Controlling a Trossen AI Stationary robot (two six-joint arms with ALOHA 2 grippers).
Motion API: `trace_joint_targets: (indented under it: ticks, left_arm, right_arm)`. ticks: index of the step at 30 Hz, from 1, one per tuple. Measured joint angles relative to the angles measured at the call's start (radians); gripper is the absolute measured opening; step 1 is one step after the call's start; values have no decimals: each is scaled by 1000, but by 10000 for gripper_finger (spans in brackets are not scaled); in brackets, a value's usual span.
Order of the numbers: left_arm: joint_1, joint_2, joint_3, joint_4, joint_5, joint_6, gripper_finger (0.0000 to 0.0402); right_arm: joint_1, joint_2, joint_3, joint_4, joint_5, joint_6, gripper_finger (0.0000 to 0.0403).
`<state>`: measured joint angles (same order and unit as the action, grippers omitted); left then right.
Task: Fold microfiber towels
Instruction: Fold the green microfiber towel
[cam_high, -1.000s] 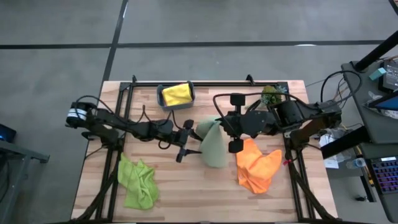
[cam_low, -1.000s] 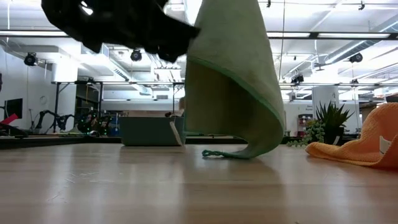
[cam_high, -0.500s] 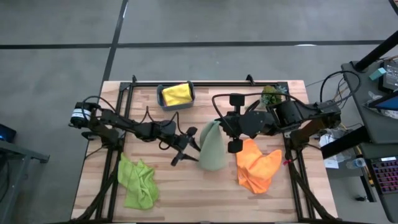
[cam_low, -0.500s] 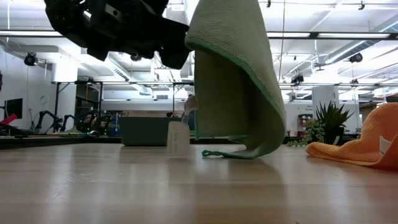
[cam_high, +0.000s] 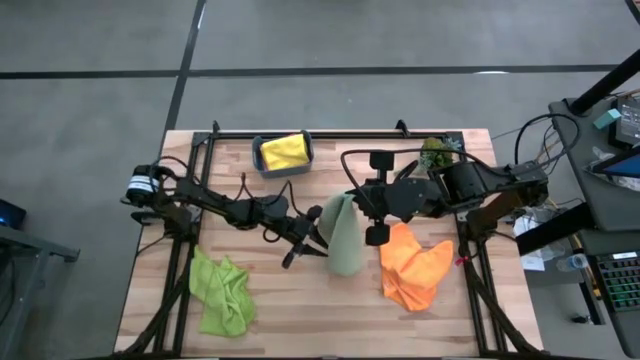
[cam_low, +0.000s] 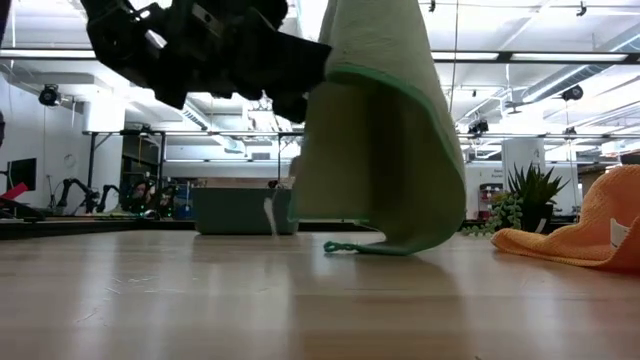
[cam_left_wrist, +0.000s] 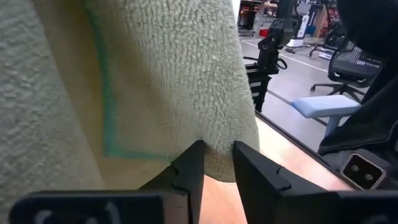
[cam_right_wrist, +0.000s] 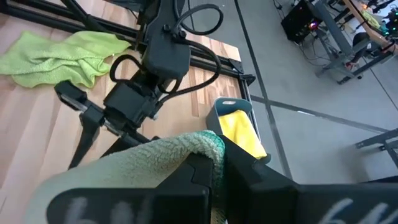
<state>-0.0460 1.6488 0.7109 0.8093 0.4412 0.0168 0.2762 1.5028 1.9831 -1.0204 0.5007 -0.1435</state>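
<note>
Progress: no towel folded yet. Lime green towel (cam_high: 222, 292) crumpled lower left of bench (cam_high: 300, 310); orange towel (cam_high: 413, 262) heaped lower right; yellow towel (cam_high: 284, 152) in teal bin (cam_high: 258, 160), upper centre.

Sage green towel (cam_high: 343, 235): hanging mid-frame, right tool (cam_right_wrist: 214, 171) clamped on its top edge; left tool (cam_left_wrist: 216, 163) nearly together, pinching its lower hem.

At the table's (cam_high: 300, 310) centre, the left gripper (cam_high: 312, 238) meets the pale sage green towel (cam_high: 344, 238), which the right gripper (cam_high: 362, 212) holds up. An orange towel (cam_high: 415, 268) lies near the right edge, a lime green towel (cam_high: 222, 290) near the left.
</note>
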Motion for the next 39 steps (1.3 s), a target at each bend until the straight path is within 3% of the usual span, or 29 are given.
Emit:
trace_joint_targets:
  ticks: [5, 11, 27, 35, 39]
  left_arm:
    - [1, -20, 0, -4, 0, 18, 9]
    - [1, -128, -2, -97, 0, 24, 1]
    - [45, -673, 0, -510, -58, -31, 0]
    - [123, -796, 102, -751, -59, -63, 0]
    - [157, -816, 179, -893, -60, -36, 0]
  right_arm:
    - [0, 0, 0, -28, 0, 20, 8]
    - [0, -1, 0, -63, 0, 41, 8]
    - [1, -1, 54, -113, -7, 47, 8]
    - [-4, -1, 73, -211, -217, 173, 8]
    - [-4, -1, 73, -287, -232, 213, 8]
